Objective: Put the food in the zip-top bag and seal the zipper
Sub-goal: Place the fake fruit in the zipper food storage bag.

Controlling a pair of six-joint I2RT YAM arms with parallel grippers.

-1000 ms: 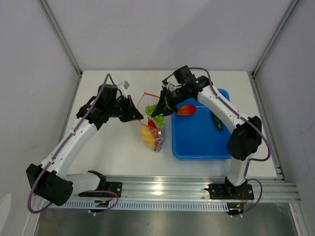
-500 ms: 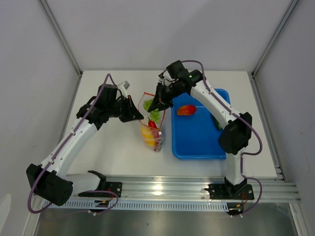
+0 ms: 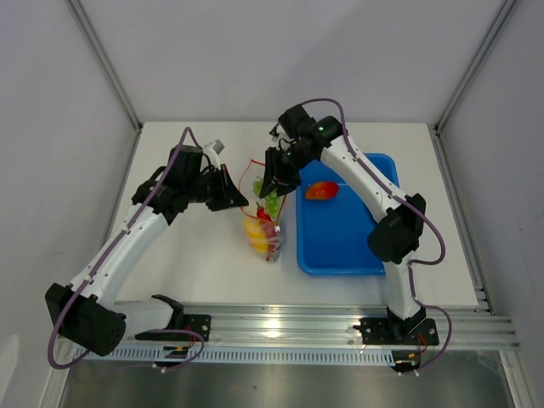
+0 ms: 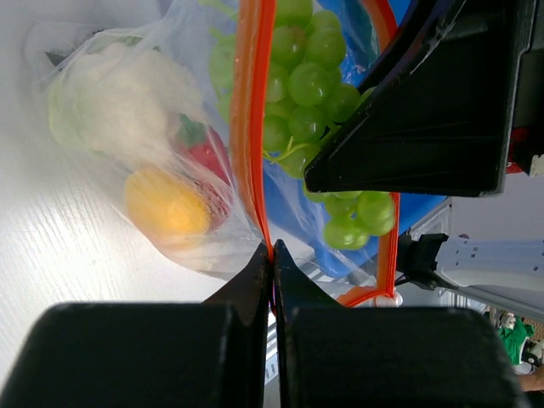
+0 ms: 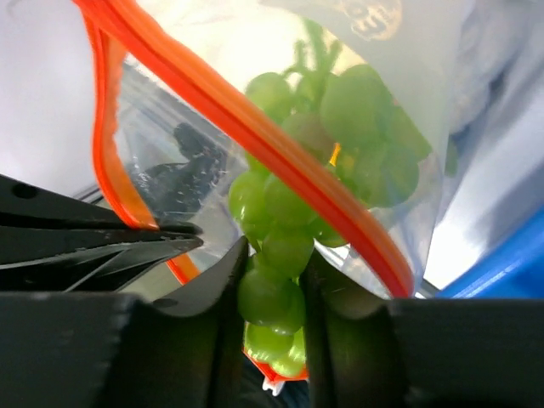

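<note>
The clear zip-top bag point(image 3: 265, 228) lies between the arms with its mouth held up. My left gripper point(image 4: 273, 255) is shut on the bag's red-orange zipper strip point(image 4: 252, 127). My right gripper point(image 5: 272, 276) is opening at the green grapes point(image 5: 280, 246) in the bag's open mouth point(image 3: 270, 194). Inside the bag I see the white cauliflower point(image 4: 127, 98), the orange-yellow pepper point(image 4: 166, 204) and a red piece point(image 4: 208, 157). The red-orange mango point(image 3: 321, 189) lies in the blue tray point(image 3: 340, 246). The cucumber is hidden.
The blue tray lies right of the bag, close to it. White walls and metal posts stand round the table point(image 3: 204, 263). The right arm point(image 3: 365, 183) reaches across the tray's far end.
My right gripper has lowered a little at the bag's mouth. The left gripper has stayed put on the zipper strip.
</note>
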